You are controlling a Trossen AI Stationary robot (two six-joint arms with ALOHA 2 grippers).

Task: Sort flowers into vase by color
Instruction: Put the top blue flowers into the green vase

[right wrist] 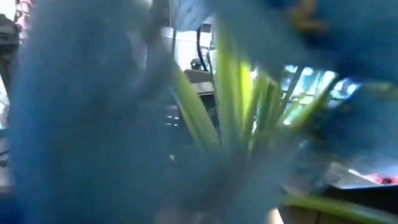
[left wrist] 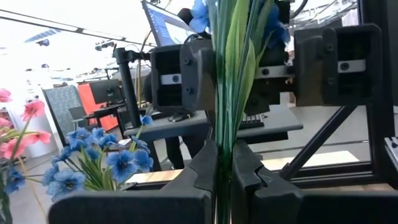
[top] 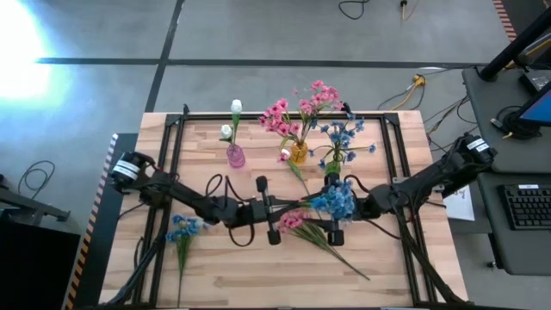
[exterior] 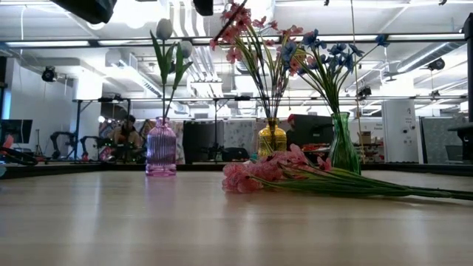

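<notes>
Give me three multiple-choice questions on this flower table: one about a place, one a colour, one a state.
1. Where is the loose pink flower? A in a vase; B lying on the table; C propped against a vase.
2. Which vase holds the white buds? A the pink vase; B yellow; C green.
3. The left gripper is: A open, empty; B shut on a blue flower; C out of view.
Answers: B, it lies flat on the wood; A, the buds rise from it; B, it clamps the green stem.
</notes>
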